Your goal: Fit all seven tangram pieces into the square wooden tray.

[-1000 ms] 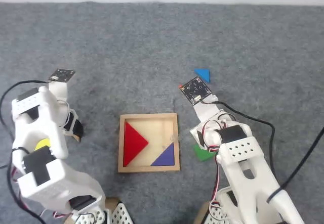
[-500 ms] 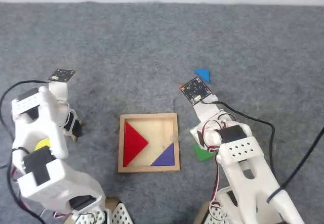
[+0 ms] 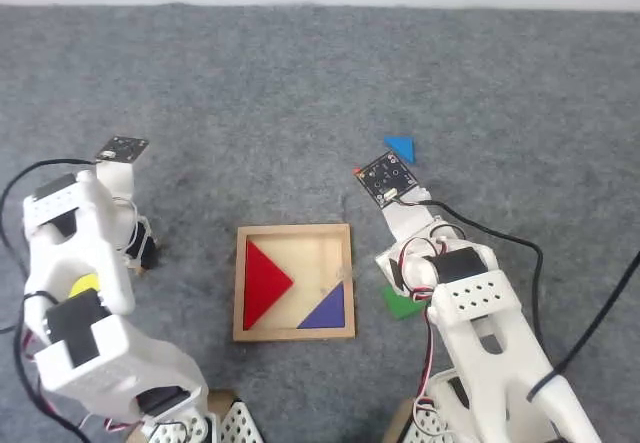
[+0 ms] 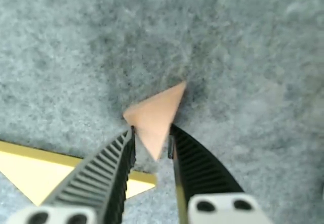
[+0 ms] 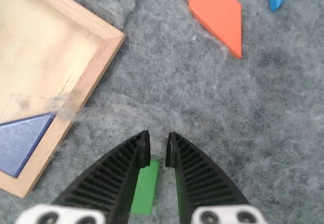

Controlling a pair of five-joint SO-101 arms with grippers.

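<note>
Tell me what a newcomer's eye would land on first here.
The square wooden tray at the table's middle, holding just a red triangle and a purple triangle. Next, the left gripper pinching a peach triangle on the grey carpet, with the right gripper above a green piece beside the tray.

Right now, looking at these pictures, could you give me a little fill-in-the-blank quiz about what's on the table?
The wooden tray holds ___ pieces so far. The larger triangle inside it is ___. The left fingers pinch a peach piece shaped like a ___. The tile on the carpet beneath the right fingers is ___.
Missing words: two, red, triangle, green.
</note>
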